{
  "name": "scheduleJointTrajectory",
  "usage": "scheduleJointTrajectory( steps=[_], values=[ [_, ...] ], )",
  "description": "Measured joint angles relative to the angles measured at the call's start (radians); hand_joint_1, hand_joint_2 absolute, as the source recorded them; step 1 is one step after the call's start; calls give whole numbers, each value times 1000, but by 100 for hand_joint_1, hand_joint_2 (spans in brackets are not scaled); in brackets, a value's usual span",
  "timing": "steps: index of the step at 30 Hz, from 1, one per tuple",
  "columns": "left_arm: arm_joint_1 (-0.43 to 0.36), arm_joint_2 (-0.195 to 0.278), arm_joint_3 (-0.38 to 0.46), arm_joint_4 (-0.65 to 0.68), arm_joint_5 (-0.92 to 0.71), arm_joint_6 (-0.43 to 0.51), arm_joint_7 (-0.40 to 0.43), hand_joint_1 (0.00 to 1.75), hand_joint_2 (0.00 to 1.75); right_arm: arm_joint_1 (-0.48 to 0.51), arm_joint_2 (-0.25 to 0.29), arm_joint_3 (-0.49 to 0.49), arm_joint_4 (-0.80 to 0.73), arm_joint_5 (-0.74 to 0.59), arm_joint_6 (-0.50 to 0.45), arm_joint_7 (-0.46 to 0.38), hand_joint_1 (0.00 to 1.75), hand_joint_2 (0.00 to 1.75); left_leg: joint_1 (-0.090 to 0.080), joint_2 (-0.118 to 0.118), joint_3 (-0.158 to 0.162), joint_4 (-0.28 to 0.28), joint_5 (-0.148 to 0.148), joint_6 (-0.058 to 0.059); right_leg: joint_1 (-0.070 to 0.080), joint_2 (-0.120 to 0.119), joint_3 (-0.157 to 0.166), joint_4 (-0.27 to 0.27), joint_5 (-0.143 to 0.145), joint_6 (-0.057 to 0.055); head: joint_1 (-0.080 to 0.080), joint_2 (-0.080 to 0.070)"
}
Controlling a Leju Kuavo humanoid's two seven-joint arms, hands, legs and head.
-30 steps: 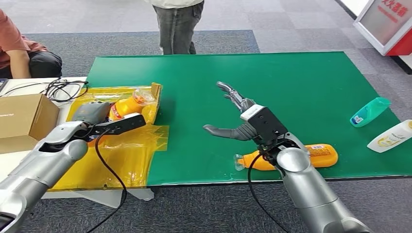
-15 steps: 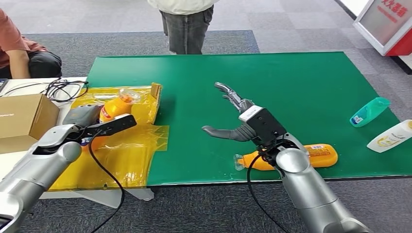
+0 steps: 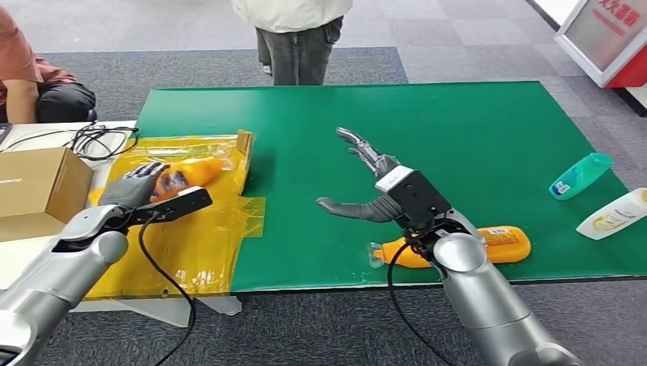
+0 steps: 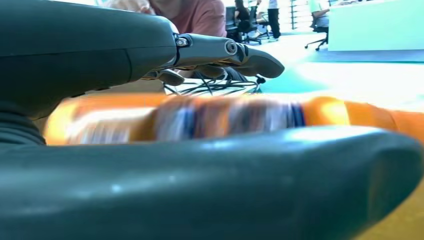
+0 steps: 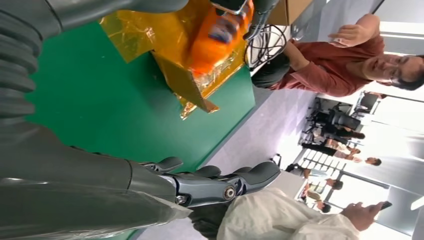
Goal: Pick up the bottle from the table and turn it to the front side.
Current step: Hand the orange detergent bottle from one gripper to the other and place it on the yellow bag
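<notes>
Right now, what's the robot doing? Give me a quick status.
Left hand grips the orange bottle over the yellow sheet. Right hand open above the green table. Nothing in the way.

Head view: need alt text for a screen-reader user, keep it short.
The robot's left hand holds an orange bottle over yellow plastic sheeting at the left end of a green table. Its right hand is open above the table with fingers spread; a second orange bottle lies at the near edge, behind the right arm.
</notes>
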Motion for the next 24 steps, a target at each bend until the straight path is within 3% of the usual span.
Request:
scheduleJointTrajectory(
  steps=[16, 24],
  values=[
    [21, -7, 48, -1, 34, 13, -13, 0, 0, 1, 0, 0, -4, -4, 1, -5, 0, 175, 0, 0, 0, 0, 0, 0, 0, 0, 0, 0, 0, 0, 0, 0],
    [89, -52, 125, -83, 277, 24, -116, 0, 0, 15, -1, 0, -6, -9, -3, -7, 0, 175, 0, 0, 0, 0, 0, 0, 0, 0, 0, 0, 0, 0, 0, 0]
  ],
)
